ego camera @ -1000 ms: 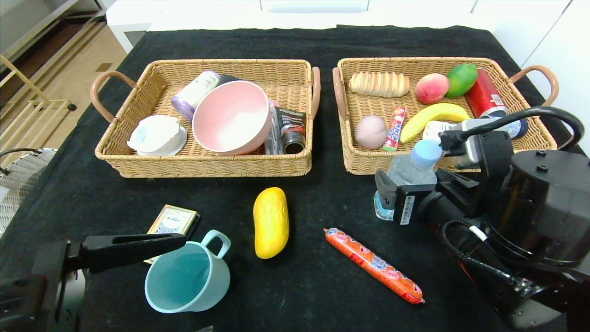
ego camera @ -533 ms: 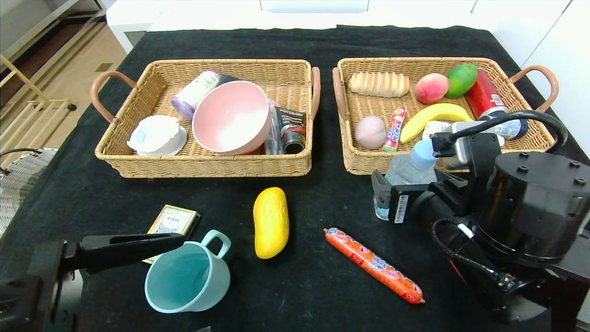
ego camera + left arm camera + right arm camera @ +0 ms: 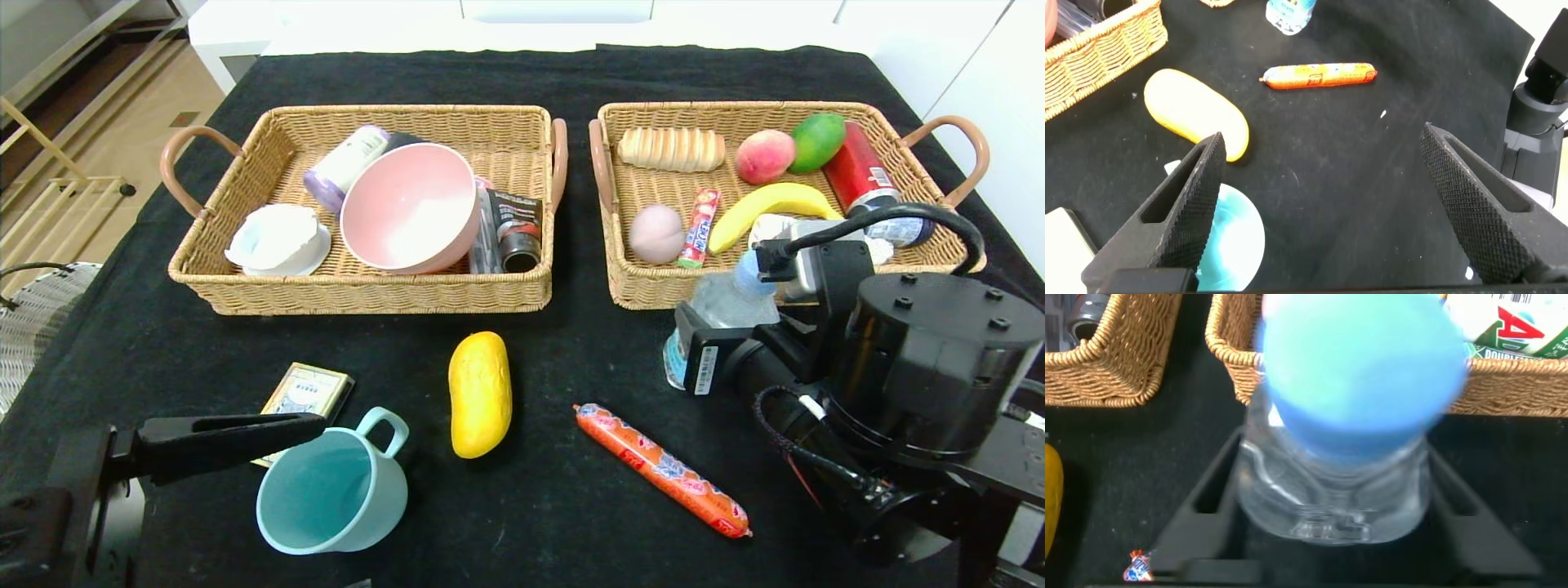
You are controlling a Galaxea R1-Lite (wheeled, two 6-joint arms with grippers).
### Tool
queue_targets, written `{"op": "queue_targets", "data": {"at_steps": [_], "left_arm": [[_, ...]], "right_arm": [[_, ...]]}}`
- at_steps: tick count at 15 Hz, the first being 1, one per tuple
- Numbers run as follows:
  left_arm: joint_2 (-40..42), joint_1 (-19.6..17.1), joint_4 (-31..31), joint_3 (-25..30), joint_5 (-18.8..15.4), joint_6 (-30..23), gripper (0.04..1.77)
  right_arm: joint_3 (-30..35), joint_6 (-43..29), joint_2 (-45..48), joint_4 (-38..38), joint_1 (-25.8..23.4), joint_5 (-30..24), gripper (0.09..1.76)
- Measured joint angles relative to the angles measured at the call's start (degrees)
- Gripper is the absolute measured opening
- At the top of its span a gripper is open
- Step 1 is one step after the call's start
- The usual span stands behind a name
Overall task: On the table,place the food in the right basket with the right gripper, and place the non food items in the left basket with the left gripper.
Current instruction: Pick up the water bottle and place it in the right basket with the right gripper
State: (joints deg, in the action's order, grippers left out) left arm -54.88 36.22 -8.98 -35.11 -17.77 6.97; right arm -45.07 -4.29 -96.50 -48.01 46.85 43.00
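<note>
Clear plastic water bottle (image 3: 718, 314) with pale blue cap stands at four o'clock on the black-clothed table (image 3: 571, 351), right gripper (image 3: 1331, 514) closing around it; next, lift into the right wicker basket (image 3: 653, 290). Left gripper (image 3: 1323, 204) hangs wide.

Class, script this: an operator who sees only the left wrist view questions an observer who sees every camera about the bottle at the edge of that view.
Operator: Past my open left end effector I see only the base of a clear plastic water bottle. Is anything at it?
Observer: Yes. The right end effector is around the bottle's body, below its pale blue cap.
Operator: Is it off the surface?
Observer: It does not look so. It stands upright on the black cloth table, just in front of the right woven wicker basket.
</note>
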Motion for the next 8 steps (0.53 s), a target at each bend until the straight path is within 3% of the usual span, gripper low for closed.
{"op": "queue_targets", "data": {"at_steps": [2,8], "left_arm": [[0.0,0.0,0.0,0.0,0.0,0.0,1.72],[0.0,0.0,0.0,0.1,0.0,0.2,1.72]], "right_arm": [[0.0,0.0,0.0,0.1,0.0,0.0,1.00],[0.1,0.1,-0.5,-0.1,0.0,-0.1,0.98]]}}
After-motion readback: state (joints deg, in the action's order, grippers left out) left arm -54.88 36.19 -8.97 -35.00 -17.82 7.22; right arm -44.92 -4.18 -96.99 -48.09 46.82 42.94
